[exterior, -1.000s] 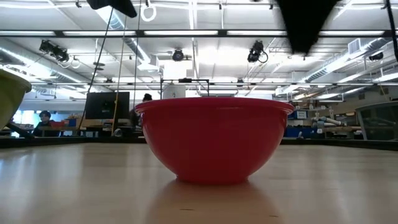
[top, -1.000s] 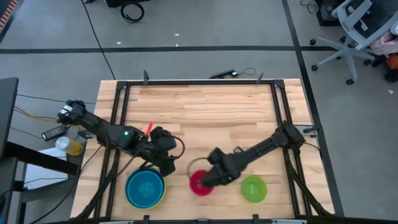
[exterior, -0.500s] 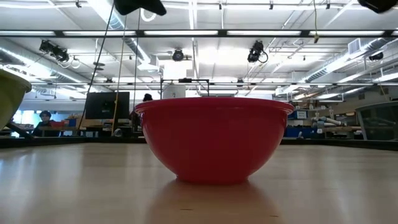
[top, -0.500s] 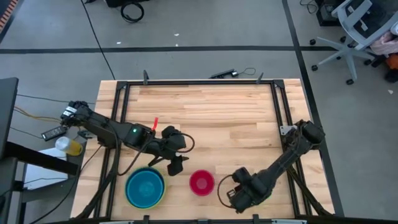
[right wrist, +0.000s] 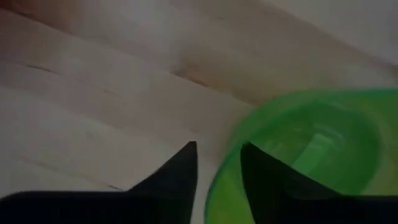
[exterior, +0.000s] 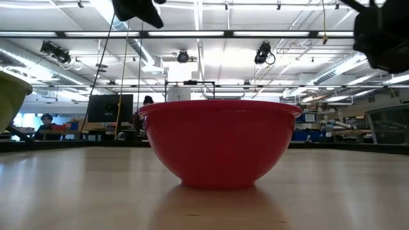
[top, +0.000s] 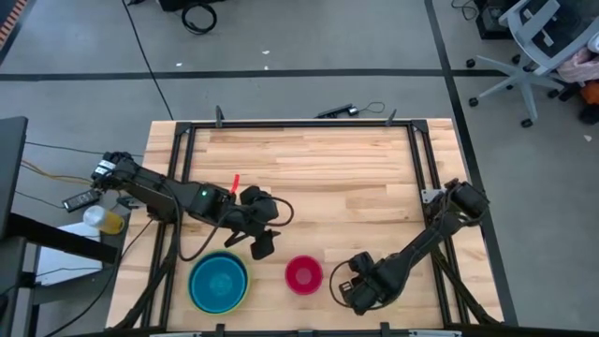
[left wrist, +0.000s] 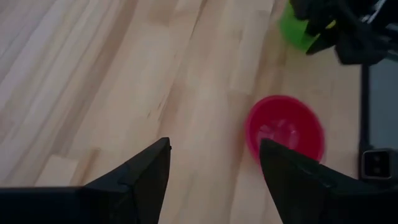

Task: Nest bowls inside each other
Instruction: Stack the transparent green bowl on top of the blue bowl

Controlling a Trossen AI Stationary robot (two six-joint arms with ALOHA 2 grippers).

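Note:
A small magenta-red bowl [top: 303, 274] stands upright on the wooden table near its front edge. Left of it sits a large yellow-green bowl [top: 219, 284] with blue bowls nested inside. The small green bowl [right wrist: 305, 155] stands right of the red one, hidden in the high view under my right gripper [top: 358, 292]. That gripper points down with its fingers astride the green bowl's rim. My left gripper [left wrist: 214, 162] hangs open above the table, just beyond the gap between the stack and the red bowl [left wrist: 285, 127]. My right gripper comes at the green bowl from above. One finger [right wrist: 264, 180] is inside the bowl and the other [right wrist: 180, 174] outside, with the rim [right wrist: 219, 177] between them. I cannot tell whether either finger touches the rim. The bowl rests on the table.
A black frame [top: 299, 124] runs along the table's edges. The far half of the wooden top [top: 318, 168] is bare. The right arm [left wrist: 348, 31] shows over the green bowl [left wrist: 295, 28] in the left wrist view. People and monitors are in the room behind.
My right gripper has left the spot over the red bowl, gone toward the table's right and near edge, rolled about and come down over the green bowl. My left gripper has drifted slightly toward the right. The bowls have stayed where they were.

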